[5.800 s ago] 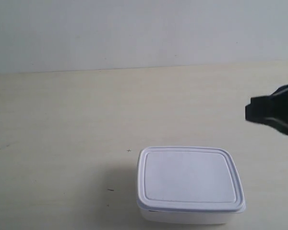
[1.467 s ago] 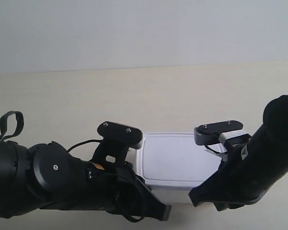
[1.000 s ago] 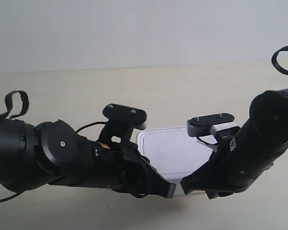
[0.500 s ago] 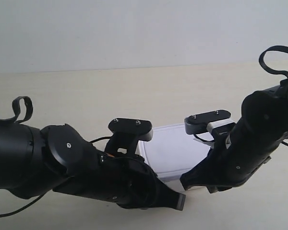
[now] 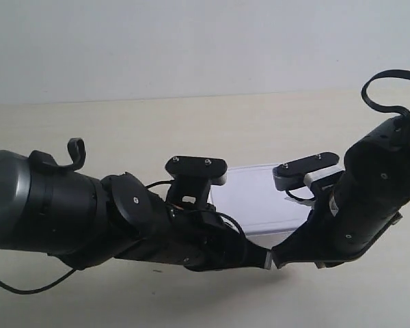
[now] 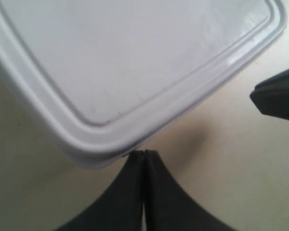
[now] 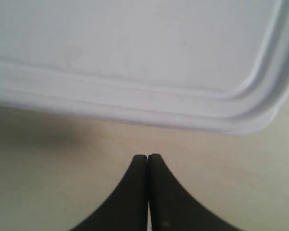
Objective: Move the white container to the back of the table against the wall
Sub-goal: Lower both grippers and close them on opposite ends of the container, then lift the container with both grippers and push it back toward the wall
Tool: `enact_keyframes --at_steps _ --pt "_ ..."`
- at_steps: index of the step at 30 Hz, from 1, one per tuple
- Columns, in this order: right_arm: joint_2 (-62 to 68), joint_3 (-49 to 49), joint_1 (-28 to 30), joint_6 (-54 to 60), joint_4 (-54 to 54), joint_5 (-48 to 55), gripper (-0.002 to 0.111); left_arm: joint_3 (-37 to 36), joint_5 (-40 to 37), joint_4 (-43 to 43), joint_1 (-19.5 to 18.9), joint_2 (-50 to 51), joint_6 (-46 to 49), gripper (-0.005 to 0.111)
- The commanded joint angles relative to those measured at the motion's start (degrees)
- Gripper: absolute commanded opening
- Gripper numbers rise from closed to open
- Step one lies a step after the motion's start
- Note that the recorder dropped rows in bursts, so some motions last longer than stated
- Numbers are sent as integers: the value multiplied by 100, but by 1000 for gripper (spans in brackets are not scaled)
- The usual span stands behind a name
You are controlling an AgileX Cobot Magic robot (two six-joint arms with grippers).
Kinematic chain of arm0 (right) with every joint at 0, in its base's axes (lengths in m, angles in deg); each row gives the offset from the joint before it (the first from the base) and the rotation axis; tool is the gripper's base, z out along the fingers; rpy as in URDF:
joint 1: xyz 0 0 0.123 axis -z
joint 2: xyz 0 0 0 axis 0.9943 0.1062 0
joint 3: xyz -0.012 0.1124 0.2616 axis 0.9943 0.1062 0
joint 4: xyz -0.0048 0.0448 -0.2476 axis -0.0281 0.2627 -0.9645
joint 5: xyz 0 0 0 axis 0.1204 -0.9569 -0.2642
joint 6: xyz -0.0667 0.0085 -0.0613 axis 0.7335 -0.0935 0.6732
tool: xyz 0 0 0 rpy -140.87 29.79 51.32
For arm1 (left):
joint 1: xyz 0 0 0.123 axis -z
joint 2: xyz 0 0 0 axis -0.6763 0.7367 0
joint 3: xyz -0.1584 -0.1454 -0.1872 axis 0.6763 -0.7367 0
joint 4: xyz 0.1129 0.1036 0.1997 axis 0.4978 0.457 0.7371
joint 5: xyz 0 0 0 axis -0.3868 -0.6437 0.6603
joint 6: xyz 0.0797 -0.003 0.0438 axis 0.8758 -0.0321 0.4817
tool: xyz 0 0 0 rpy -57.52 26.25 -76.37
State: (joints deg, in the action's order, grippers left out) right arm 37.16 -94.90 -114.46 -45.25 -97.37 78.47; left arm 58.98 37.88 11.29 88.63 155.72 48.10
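Observation:
The white container [image 5: 260,195] lies lid-up on the table [image 5: 123,130], about halfway between the front edge and the wall [image 5: 191,41]. In the left wrist view my left gripper [image 6: 143,153] is shut and empty, its tips touching the container [image 6: 135,62] under the rim near a rounded corner. My right gripper [image 7: 148,156] is also shut and empty, a short gap away from the container's [image 7: 135,48] long near edge. In the exterior view both black arms reach in from the sides, and their fingertips meet low in front of the box.
The arm at the exterior view's left [image 5: 123,219] and the arm at the exterior view's right [image 5: 369,198] cover the front of the table. The other gripper's black tip [image 6: 279,98] shows in the left wrist view. Bare tabletop stretches from the box back to the wall.
Both arms came in from the sides, closed in in front of the box and moved forward. The container has slid from the front edge toward the wall, a bit farther than half a second ago.

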Motion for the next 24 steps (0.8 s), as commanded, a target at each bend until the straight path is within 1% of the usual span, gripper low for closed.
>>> enact_keyframes --at_steps 1,5,11,14,18,24 --pt "10 -47 6 -328 -318 -132 0 234 120 121 -205 144 5 0" --pt "10 -51 64 -692 -554 -404 0 355 44 145 -370 249 5 0" --pt "55 -259 417 -704 -504 -426 0 369 120 169 -517 261 5 0" --pt "107 -453 459 -583 -424 -341 0 406 120 299 -558 284 5 0" --pt "180 -631 459 -44 201 -280 0 502 120 502 -558 328 5 0" --pt "441 -876 459 -13 205 -266 0 701 120 610 -558 531 5 0"
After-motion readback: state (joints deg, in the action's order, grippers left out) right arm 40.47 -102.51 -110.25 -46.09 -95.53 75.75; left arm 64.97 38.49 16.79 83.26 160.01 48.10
